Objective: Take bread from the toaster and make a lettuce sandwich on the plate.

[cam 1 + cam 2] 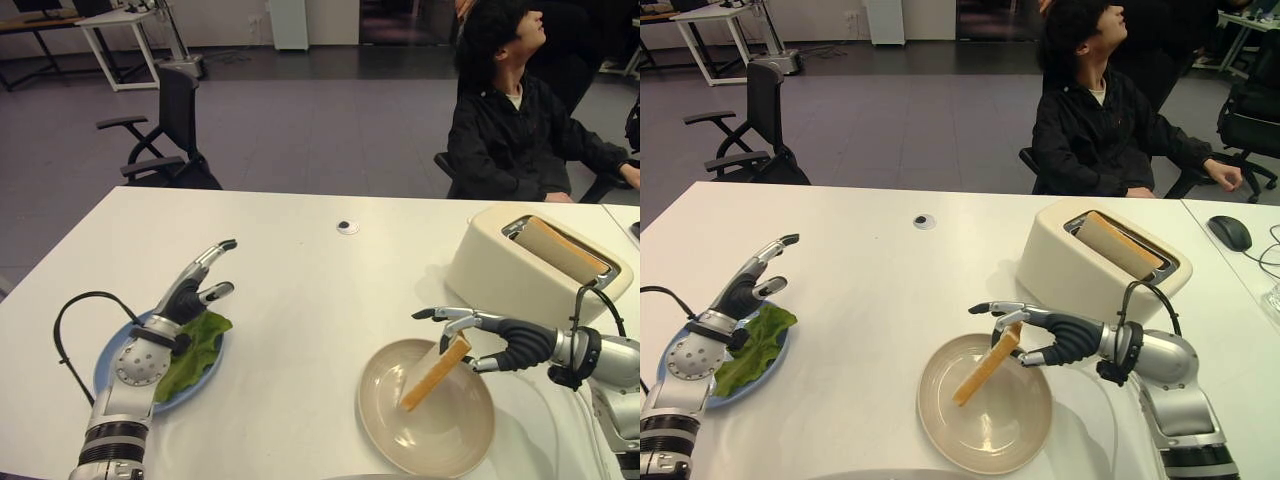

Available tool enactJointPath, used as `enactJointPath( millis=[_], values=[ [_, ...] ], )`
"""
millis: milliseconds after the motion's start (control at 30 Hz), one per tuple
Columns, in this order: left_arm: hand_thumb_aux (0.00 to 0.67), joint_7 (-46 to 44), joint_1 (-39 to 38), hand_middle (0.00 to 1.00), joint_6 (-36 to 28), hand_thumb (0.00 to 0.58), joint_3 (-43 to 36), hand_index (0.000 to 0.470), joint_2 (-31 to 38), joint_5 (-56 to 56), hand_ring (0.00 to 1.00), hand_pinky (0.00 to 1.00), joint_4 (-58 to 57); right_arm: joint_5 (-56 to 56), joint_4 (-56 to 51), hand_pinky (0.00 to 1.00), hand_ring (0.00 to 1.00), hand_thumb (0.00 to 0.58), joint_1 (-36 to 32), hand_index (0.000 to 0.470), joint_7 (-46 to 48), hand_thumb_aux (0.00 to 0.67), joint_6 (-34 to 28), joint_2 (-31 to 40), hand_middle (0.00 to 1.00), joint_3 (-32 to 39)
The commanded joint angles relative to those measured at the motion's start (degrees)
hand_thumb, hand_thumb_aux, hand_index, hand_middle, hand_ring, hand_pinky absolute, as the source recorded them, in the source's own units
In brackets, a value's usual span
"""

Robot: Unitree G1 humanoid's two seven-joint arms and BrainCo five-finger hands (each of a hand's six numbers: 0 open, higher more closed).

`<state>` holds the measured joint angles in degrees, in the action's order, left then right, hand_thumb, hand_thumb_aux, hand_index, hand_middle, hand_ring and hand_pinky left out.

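Holding a tan bread slice [435, 375] pinched in my right hand [515, 345] over the round beige plate [440, 445], lower right, I must next lay it flat.

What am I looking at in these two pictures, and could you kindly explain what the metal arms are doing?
Both pictures come from a stereo camera in a humanoid robot's head. Its two eyes sit slightly apart and look down at a white table, so the views are almost the same. The metal arms are the robot's own, and each ends in a fingered hand. The left hand is open above a blue plate that holds a lettuce leaf. The right hand grips a bread slice and holds it tilted over a beige plate. Behind that plate stands a cream toaster with another slice in its slot.
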<state>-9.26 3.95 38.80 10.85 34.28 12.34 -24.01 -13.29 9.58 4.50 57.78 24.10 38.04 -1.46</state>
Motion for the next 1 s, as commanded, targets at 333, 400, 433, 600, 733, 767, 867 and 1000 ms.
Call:
enactJointPath(
  millis=[333,400,433,600,733,767,867,1000],
  values=[
    [0.000,9.05,-1.62,0.00,-0.91,0.000,-0.11,0.000,10.33,9.80,0.00,0.00,-9.91,13.31,-8.91,0.00,0.00,0.058,0.13,0.024,-8.82,0.034,7.30,-1.88,0.00,5.86],
    [0.000,9.49,-2.90,0.00,-1.52,0.000,-0.33,0.000,12.13,11.28,0.00,0.00,-9.67,13.41,-8.06,0.00,0.00,0.000,2.28,0.000,-9.13,0.000,7.98,0.04,0.00,4.58],
    [0.000,9.46,-3.71,0.00,-1.83,0.000,-0.42,0.000,12.83,11.82,0.00,0.00,-9.30,13.50,-7.82,0.00,0.00,0.000,3.30,0.000,-9.18,0.000,8.38,1.00,0.00,4.12],
    [0.000,8.50,-7.60,0.00,-3.67,0.000,-1.72,0.000,15.09,13.60,0.00,0.00,-6.57,14.58,-6.29,0.00,0.00,0.000,6.59,0.000,-10.21,0.000,9.27,3.62,0.00,3.43],
    [0.000,6.41,-11.35,0.00,-5.71,0.000,-2.77,0.000,16.11,14.19,0.00,0.00,-2.53,15.16,-4.82,0.00,0.00,0.000,7.95,0.000,-10.92,0.000,9.56,4.46,0.00,3.76],
    [0.000,5.79,-12.42,0.00,-6.19,0.000,-2.76,0.000,16.49,14.31,0.00,0.00,-1.68,15.24,-4.65,0.00,0.00,0.000,7.91,0.000,-11.20,0.000,9.52,4.50,0.00,3.74],
    [0.108,4.61,-14.90,0.00,-8.04,0.172,-3.05,0.076,17.11,15.14,0.00,0.00,0.00,15.17,-4.26,0.00,0.00,0.000,7.59,0.000,-11.76,0.000,9.17,4.68,0.00,3.70],
    [0.360,4.91,-15.55,0.00,-10.13,0.456,-5.56,0.253,16.39,17.16,0.00,0.00,-0.36,15.05,-3.50,0.00,0.00,0.000,7.68,0.000,-12.22,0.000,8.94,4.93,0.00,3.65]
  ],
)
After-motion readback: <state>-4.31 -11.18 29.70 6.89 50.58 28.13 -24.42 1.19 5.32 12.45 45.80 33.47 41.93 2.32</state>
